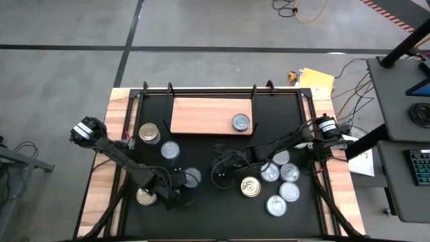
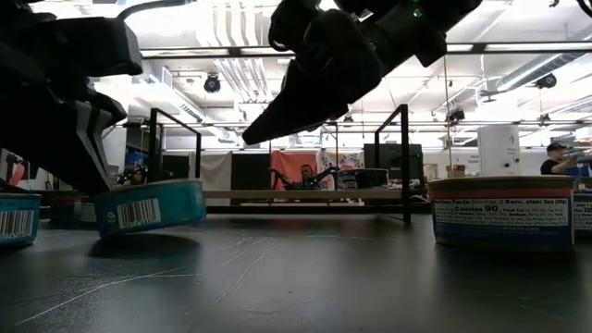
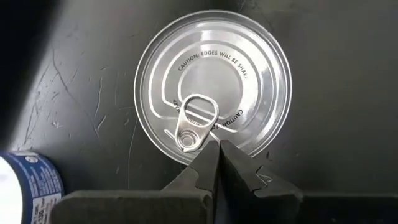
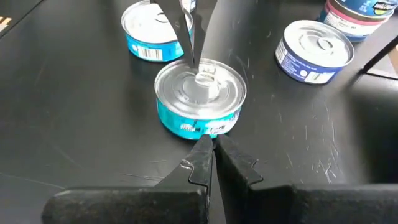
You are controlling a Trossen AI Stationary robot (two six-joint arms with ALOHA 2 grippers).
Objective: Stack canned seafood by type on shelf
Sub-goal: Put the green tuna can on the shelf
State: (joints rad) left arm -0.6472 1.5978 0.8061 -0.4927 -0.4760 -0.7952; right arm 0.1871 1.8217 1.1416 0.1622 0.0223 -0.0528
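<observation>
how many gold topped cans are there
3 gold-topped cans: one just left of the shelf, one near the table's left edge beside the left arm, and one mid-table, left of the silver-topped cluster. Others may be hidden under the arms.

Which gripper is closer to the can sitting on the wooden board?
Right. The right gripper is over the black table just below the wooden board holding the can; the left gripper is lower and farther left.
</observation>
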